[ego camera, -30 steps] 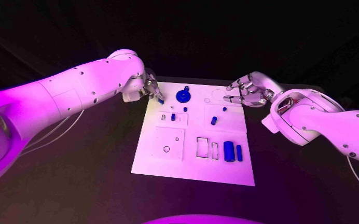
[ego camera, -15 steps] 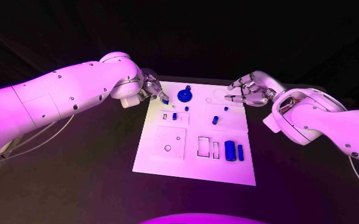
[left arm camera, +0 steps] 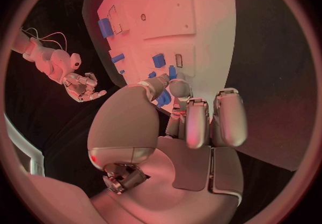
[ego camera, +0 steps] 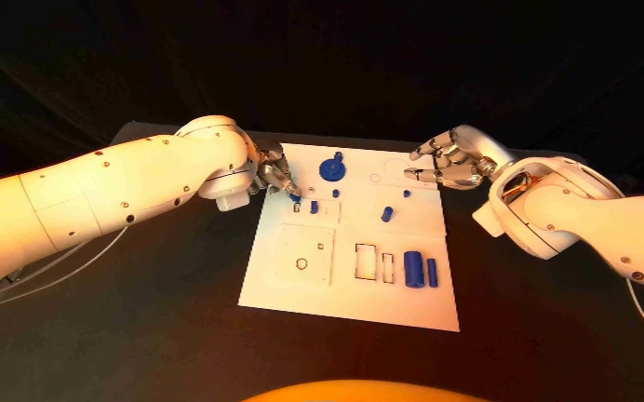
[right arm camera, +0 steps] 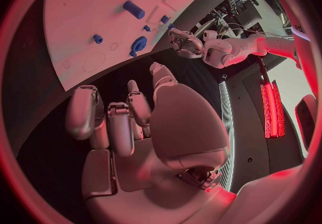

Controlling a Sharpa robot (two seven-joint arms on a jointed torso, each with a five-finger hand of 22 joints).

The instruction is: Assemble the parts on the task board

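A black table [ego camera: 161, 328] is seen before a dark backdrop, with the white task board [ego camera: 352, 290] laid at its middle. Blue parts are set on the board: a round piece [ego camera: 330, 170] near the far edge, a small peg [ego camera: 384, 215] at the centre and two blocks [ego camera: 422, 270] toward the near right. The left hand [ego camera: 275, 177] is held over the board's far left corner, a small blue part [ego camera: 294, 197] pinched in its fingertips. The right hand [ego camera: 449, 164] is poised off the far right corner, fingers curled and parted, nothing held.
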